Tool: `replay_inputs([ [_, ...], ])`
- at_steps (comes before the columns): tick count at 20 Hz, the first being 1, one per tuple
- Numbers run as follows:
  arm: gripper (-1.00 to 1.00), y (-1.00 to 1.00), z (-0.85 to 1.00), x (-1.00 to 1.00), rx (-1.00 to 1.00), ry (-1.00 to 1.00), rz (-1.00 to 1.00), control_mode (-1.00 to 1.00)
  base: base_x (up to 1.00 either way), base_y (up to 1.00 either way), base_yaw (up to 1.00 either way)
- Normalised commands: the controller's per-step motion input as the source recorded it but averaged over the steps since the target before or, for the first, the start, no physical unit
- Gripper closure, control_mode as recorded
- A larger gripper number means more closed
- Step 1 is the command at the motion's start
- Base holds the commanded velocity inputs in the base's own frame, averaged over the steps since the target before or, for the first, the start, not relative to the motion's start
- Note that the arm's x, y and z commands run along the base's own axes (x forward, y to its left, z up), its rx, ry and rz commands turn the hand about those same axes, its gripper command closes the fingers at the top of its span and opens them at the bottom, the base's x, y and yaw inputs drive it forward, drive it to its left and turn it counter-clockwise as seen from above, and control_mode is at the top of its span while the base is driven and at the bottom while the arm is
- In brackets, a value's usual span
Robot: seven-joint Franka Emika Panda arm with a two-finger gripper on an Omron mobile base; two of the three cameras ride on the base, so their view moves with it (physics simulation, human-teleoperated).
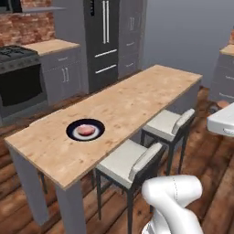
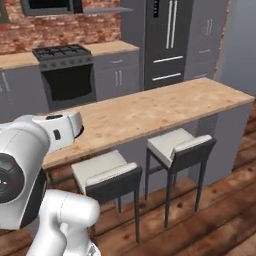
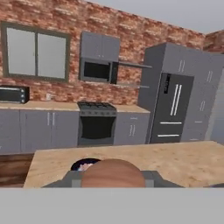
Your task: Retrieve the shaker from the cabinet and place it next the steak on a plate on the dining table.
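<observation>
right now we see the shaker (image 3: pixel 113 173) as a rounded brown wooden top low in the hand view, held between the dark finger tips of the gripper (image 3: pixel 113 179), whose jaws are spread wide around it. just past it, on the near left part of the dining table (image 3: pixel 183 159), we see the dark plate (image 3: pixel 78 165) with a bit of the pink steak (image 3: pixel 87 166) peeking out beside the shaker's top. from the left base view we find the plate (image 1: pixel 85 130) with the steak (image 1: pixel 85 130) lying at its centre, near the table's (image 1: pixel 137 98) close end, and two pale-cushioned stools (image 1: pixel 132 162) tucked along its right side. beyond the table we see a black stove (image 3: pixel 96 122) set among grey lower cupboards, a microwave (image 3: pixel 97 70) above it, a tall dark refrigerator (image 3: pixel 173 109), a brick wall with a window (image 3: pixel 36 52), and a toaster oven (image 3: pixel 13 94) on the counter at the left
</observation>
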Motion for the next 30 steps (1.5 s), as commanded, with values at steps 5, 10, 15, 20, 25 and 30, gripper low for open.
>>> replay_inputs([
  [5, 1.00, 0.00, 0.00, 0.00, 0.00, 0.00, 0.00, 1.00, 0.00, 0.46, -0.81],
  [10, 1.00, 0.00, 0.00, 0.00, 0.00, 0.00, 0.00, 1.00, -0.61, 0.40, -0.81],
  [15, 1.00, 0.00, 0.00, 0.00, 0.00, 0.00, 0.00, 1.00, -1.00, 0.74, -0.63],
  [20, 1.00, 0.00, 0.00, 0.00, 0.00, 0.00, 0.00, 1.00, -1.00, 1.00, -0.32],
  [25, 1.00, 0.00, 0.00, 0.00, 0.00, 0.00, 0.00, 1.00, -0.75, 1.00, -0.23],
  [30, 1.00, 0.00, 0.00, 0.00, 0.00, 0.00, 0.00, 1.00, 0.44, 1.00, -0.37],
])
